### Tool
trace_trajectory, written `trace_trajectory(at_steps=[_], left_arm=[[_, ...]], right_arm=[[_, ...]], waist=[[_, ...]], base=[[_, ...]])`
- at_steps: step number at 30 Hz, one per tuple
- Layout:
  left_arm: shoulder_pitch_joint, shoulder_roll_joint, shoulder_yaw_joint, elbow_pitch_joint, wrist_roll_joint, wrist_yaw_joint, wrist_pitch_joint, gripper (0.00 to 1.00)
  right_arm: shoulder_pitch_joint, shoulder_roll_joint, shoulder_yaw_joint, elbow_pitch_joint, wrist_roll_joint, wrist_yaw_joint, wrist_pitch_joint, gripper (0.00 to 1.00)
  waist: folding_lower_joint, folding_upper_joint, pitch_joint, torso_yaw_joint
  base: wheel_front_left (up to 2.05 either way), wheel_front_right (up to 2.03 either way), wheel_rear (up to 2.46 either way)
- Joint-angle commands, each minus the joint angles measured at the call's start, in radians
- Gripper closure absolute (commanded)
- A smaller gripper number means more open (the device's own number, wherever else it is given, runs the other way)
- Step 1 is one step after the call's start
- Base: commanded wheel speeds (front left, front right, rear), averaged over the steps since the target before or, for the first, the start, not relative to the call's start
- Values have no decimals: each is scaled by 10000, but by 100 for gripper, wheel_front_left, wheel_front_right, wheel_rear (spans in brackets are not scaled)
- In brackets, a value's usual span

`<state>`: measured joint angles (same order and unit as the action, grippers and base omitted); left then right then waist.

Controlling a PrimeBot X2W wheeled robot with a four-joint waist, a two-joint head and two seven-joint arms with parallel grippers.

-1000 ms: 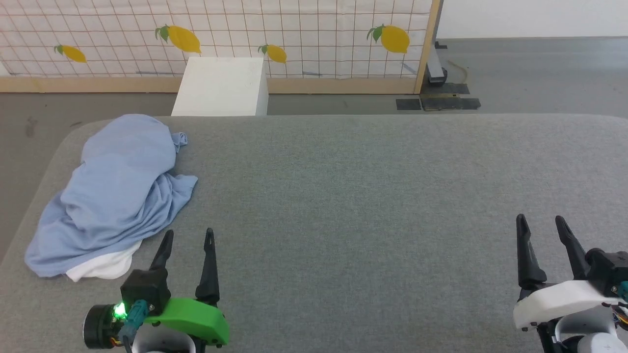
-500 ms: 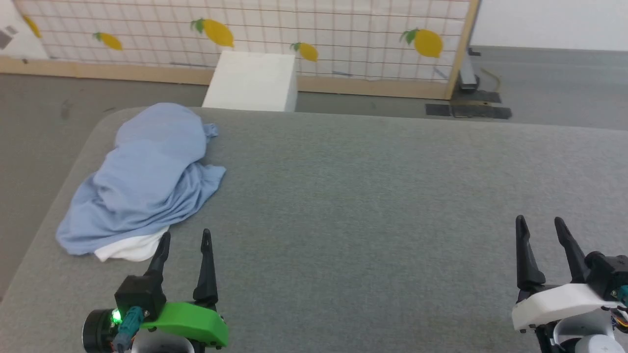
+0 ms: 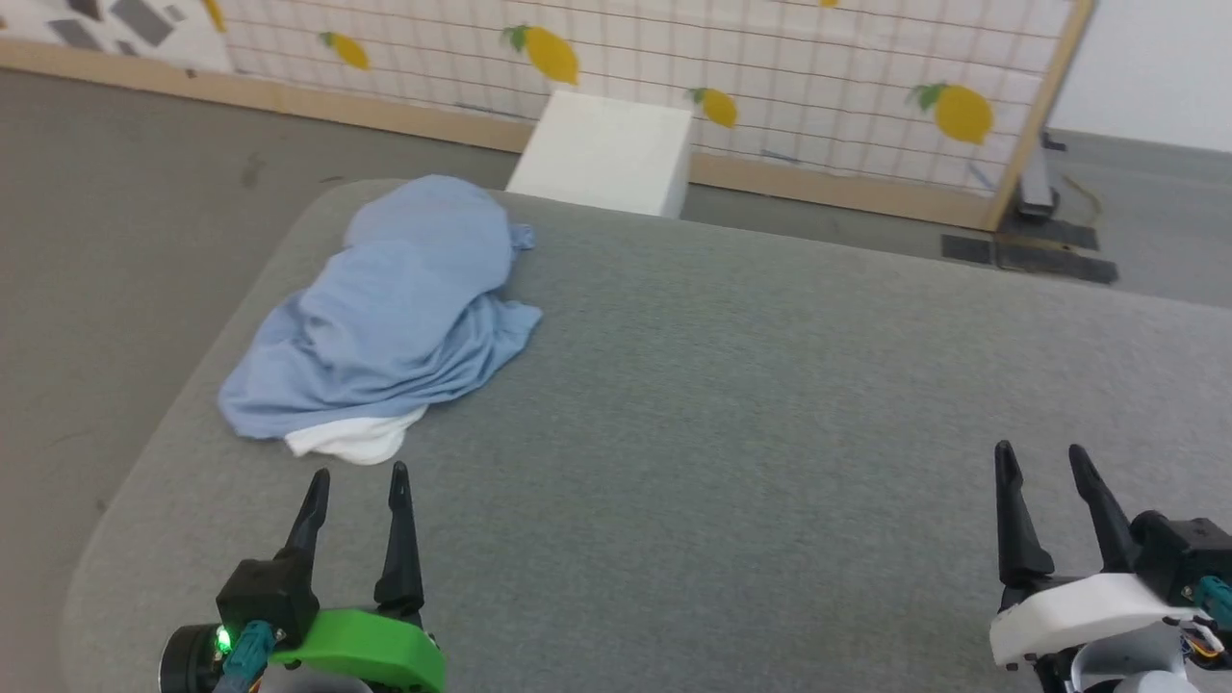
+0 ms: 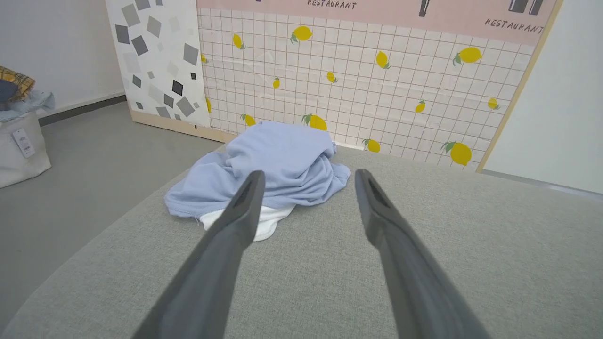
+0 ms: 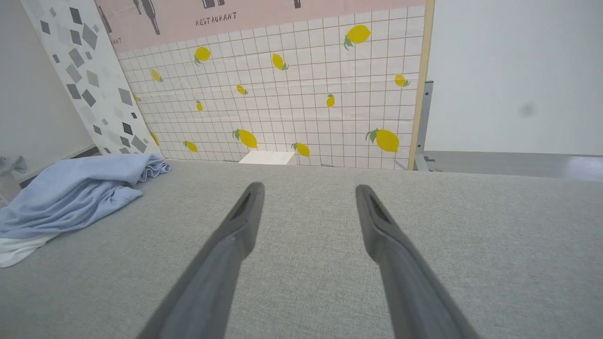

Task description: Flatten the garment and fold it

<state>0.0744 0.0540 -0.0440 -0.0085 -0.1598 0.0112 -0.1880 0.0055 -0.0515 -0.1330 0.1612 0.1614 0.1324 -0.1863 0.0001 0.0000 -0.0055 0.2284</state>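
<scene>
The garment (image 3: pixel 399 318) lies crumpled in a heap at the far left of the grey padded table (image 3: pixel 770 404), light blue with a white layer poking out at its near end. It shows straight ahead in the left wrist view (image 4: pixel 278 165) and at the left edge of the right wrist view (image 5: pixel 70 193). My left gripper (image 3: pixel 358 476) hovers open just short of the heap's white end, touching nothing. At the near right, my right gripper (image 3: pixel 1039 452) stands open over bare table, far from the garment.
A white box (image 3: pixel 604 154) stands on the floor behind the table's far edge. A lemon-print tiled panel (image 3: pixel 770 87) with a wooden frame backs the scene. The table's rounded left edge drops to grey floor (image 3: pixel 106 241). A white basket with clothes (image 4: pixel 19 136) sits far left.
The camera has turned left, so the whole picture has shifted right. Both grippers stay open and the garment lies as before.
</scene>
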Motion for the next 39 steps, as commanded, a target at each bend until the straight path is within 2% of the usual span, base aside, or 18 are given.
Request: trace_trajectory(at_steps=[1, 12, 23, 29, 33, 39], left_arm=[[169, -28, 21, -5, -80, 34, -119, 0], [469, -31, 70, 50, -208, -17, -346, 0], [668, -35, 208, -290, -276, -7, -570, 0], [87, 32, 401, -386, -629, -479, -687, 0], [-1092, 534, 51, -457, -632, -852, 277, 0], [-3466, 1132, 79, -311, -1176, -1063, 2411, 0]], right_arm=[[160, 9, 20, 81, 129, -13, -133, 0], [331, 10, 146, 453, 398, -14, -361, 0], [424, 12, 179, 746, 643, -16, -586, 0], [491, 13, -67, 852, 672, -17, -710, 0], [499, 13, -247, 840, 643, -17, -755, 0], [349, 13, -363, 731, 530, -17, -755, 0]], waist=[[-1, 0, -83, 487], [-1, 0, -351, 1409], [-1, 0, -470, 1776], [-1, 0, -304, 1748], [-1, 0, -50, 1668], [-1, 0, 487, 1372]], base=[[0, 0, 0], [0, 0, 0], [0, 0, 0], [0, 0, 0], [0, 0, 0], [0, 0, 0]])
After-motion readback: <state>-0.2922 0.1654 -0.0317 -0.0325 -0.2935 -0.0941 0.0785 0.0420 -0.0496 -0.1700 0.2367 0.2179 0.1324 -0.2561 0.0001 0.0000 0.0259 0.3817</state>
